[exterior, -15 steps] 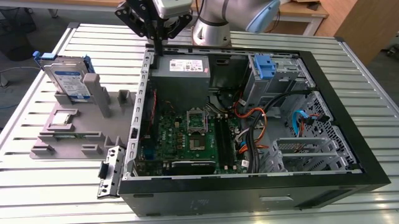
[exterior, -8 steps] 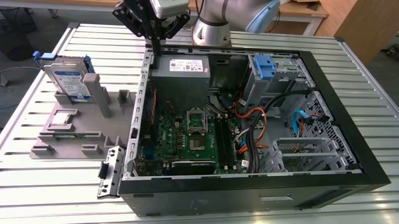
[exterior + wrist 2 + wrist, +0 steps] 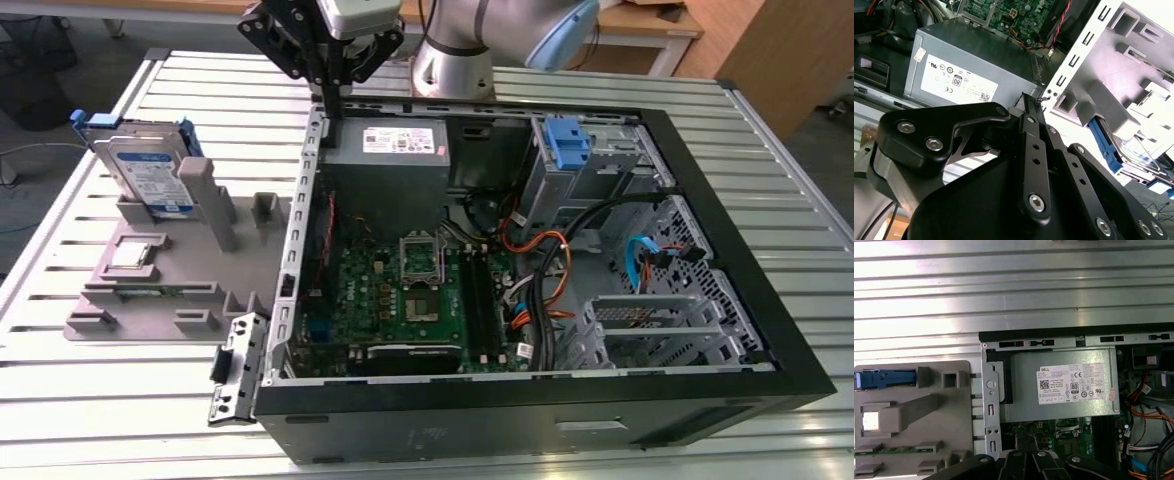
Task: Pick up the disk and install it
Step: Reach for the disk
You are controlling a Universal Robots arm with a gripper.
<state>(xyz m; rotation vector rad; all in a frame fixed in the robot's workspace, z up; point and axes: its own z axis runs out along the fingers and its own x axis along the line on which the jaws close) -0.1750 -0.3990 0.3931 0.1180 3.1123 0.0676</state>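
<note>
The arm (image 3: 454,68) has smooth, rounded joint housings in silver-grey metal, and one joint carries a pale blue end cap (image 3: 567,35). At its wrist sits a small light-grey box (image 3: 358,12). The pincer (image 3: 324,82) is matte black throughout, built of flat linkage bars hinged to one another in a diamond-like frame. In the second wrist view the linkage bars (image 3: 1035,165) are studded with silver socket-head screws (image 3: 1036,201), and two more sit in a rounded black lobe (image 3: 919,137) above a curved grey metal rim (image 3: 879,185). In the first wrist view the same black links show small bright screw heads.
</note>
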